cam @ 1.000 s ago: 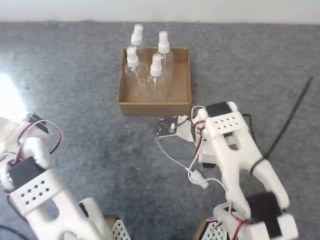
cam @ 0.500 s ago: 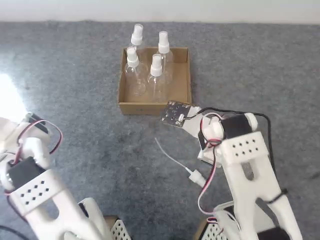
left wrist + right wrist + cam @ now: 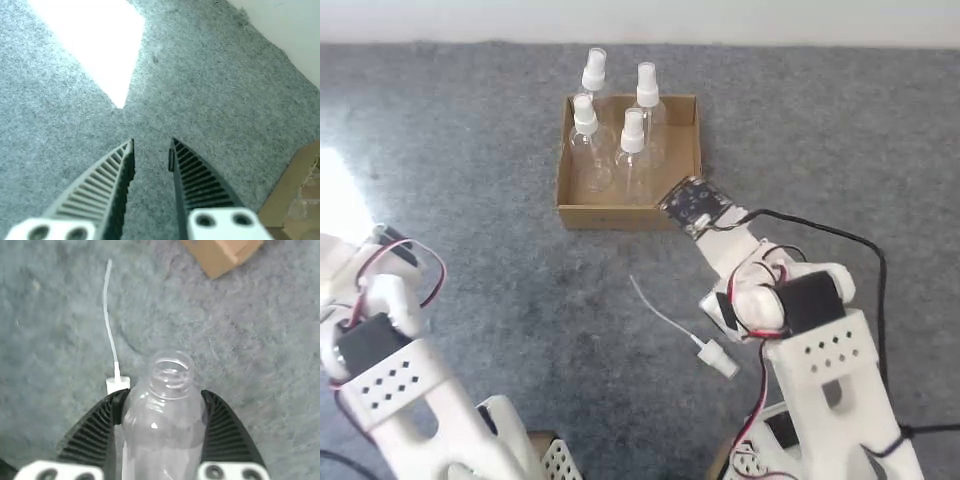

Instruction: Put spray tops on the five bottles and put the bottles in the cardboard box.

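My right gripper (image 3: 165, 400) is shut on a clear bottle (image 3: 167, 410) whose open neck sticks out past the fingertips, with no top on it. A white spray top (image 3: 118, 385) with its long thin tube lies on the carpet right beside the bottle. From above, that spray top (image 3: 715, 353) lies just left of the right arm (image 3: 800, 310). The cardboard box (image 3: 685, 160) at the far middle holds several bottles with spray tops (image 3: 633, 150). My left gripper (image 3: 151, 150) hangs open over bare carpet, nothing between its fingers.
Grey carpet covers the table. A white wall runs along the far edge. The left arm (image 3: 380, 380) stands at the near left. A corner of the box (image 3: 300, 197) is near the left gripper, and a box corner (image 3: 222, 255) lies ahead of the held bottle.
The right arm has lifted, and its wrist board has shifted toward the box's front right corner. The spray top and left arm have stayed put.
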Tool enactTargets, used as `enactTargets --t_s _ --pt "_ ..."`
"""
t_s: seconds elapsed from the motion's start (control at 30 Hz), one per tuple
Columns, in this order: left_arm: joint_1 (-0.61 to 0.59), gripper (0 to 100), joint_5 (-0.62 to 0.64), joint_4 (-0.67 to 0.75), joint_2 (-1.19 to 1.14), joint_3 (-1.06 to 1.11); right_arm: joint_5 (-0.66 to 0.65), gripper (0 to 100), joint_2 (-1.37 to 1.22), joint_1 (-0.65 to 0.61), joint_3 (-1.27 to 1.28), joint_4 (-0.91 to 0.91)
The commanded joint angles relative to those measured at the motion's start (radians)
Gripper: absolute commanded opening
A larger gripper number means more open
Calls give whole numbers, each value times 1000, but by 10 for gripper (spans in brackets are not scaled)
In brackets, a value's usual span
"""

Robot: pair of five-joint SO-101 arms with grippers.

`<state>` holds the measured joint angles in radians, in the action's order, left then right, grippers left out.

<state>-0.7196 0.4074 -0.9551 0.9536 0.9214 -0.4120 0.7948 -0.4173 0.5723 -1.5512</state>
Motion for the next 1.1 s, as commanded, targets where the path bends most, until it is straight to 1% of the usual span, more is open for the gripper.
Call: enactTargets --t_s 0.0,0.2,0.43,0.63,0.77,0.87,1.0,1.07 --pt "3 109 3 25 26 -7 137 76 74 -8 -5 8" --pt "3 109 3 25 26 -7 152 76 150 13 -5 27" --pt "5 109 3 25 26 -7 150 76 217 81 8 33" --pt "5 109 3 21 26 -12 150 76 225 90 126 151" --pt "6 109 3 20 26 -15 158 76 225 157 172 209" --pt "49 109 -5 20 28 -16 160 76 225 193 203 242" --pt "132 109 -68 18 28 -16 163 76 225 199 239 275" --pt "167 109 -91 18 28 -16 196 76 225 199 242 283"
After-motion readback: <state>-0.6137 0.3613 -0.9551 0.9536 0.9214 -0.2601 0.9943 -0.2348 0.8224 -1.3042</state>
